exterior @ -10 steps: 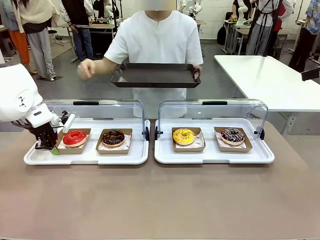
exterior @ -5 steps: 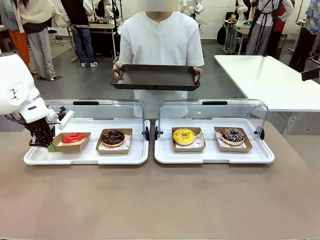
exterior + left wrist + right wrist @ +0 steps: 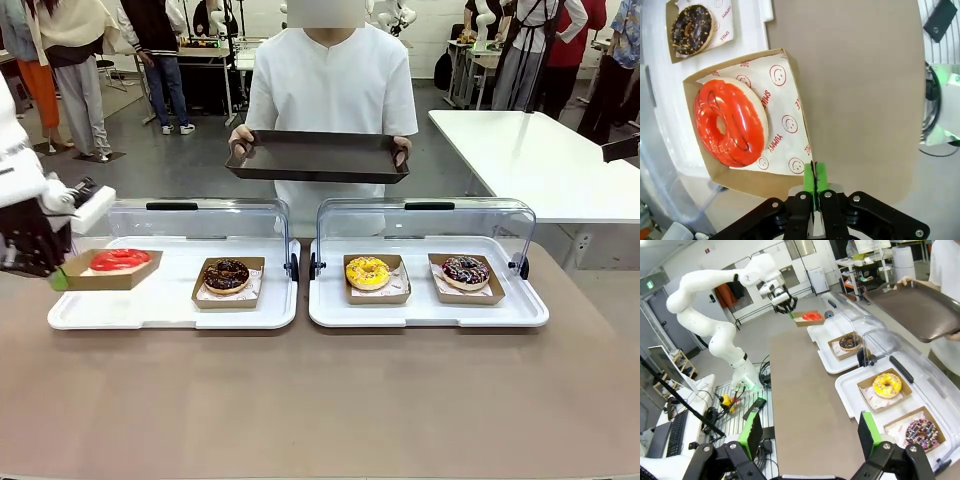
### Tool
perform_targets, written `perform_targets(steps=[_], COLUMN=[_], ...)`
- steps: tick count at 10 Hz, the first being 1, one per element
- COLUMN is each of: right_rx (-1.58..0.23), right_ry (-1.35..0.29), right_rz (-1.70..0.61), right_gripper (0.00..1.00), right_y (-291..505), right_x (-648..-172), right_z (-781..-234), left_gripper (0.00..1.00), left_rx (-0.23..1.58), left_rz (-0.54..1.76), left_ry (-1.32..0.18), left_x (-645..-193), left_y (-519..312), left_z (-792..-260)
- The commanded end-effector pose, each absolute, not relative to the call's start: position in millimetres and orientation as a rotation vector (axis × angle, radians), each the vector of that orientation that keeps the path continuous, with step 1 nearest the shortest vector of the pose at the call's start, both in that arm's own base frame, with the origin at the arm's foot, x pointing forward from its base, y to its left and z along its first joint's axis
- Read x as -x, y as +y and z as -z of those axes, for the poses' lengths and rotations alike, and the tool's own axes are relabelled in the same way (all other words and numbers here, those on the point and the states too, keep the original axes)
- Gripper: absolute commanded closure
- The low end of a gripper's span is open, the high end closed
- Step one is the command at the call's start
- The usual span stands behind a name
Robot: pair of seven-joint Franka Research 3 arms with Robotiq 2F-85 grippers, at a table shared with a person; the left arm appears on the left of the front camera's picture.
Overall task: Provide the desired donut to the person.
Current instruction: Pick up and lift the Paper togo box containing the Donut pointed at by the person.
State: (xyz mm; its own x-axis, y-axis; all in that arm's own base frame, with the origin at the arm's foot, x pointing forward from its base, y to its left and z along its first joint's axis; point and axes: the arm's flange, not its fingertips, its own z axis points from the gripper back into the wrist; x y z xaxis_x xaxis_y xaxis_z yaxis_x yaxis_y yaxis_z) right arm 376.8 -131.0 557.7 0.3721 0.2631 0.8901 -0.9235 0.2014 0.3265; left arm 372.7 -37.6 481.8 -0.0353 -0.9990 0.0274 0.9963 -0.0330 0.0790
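Note:
My left gripper (image 3: pixel 58 277) is shut on the left corner of a brown cardboard box (image 3: pixel 110 270) that holds the red-glazed donut (image 3: pixel 120 260). The box hangs level, just above the left end of the left white tray (image 3: pixel 170 312). In the left wrist view the green pads (image 3: pixel 814 181) pinch the box wall (image 3: pixel 799 107) beside the red donut (image 3: pixel 730 122). Across the table the person (image 3: pixel 330 85) holds out a dark brown serving tray (image 3: pixel 318 157) in both hands. My right gripper (image 3: pixel 810 440) is open over the table's right end, holding nothing.
A chocolate donut (image 3: pixel 227 274) stays boxed on the left tray. The right white tray (image 3: pixel 430 312) carries a yellow donut (image 3: pixel 367 271) and a sprinkled donut (image 3: pixel 466 270). Both clear lids (image 3: pixel 200 215) stand raised behind the trays. Bare brown tabletop (image 3: pixel 320 400) lies in front.
My left gripper has lifted the box with the red donut off the white tray and carried it up and to the left. The person's free hand has gone back onto the serving tray.

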Motion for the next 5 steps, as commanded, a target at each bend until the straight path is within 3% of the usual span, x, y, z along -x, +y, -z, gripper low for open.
perform_targets(steps=[1, 5], right_rx=[-1.044, -1.044], right_ry=[-0.811, -0.811], right_rz=[-0.966, -0.966], right_gripper=[0.0, 0.0], right_y=[-131, -131], right_x=[-377, -377], right_z=[-558, -558], left_gripper=[1.0, 1.0], left_rx=[-0.097, -0.119], left_rz=[1.546, 1.493], left_ry=[-0.111, -0.229], left_x=[-349, -339], left_y=[-38, -48], left_z=[-517, -597])
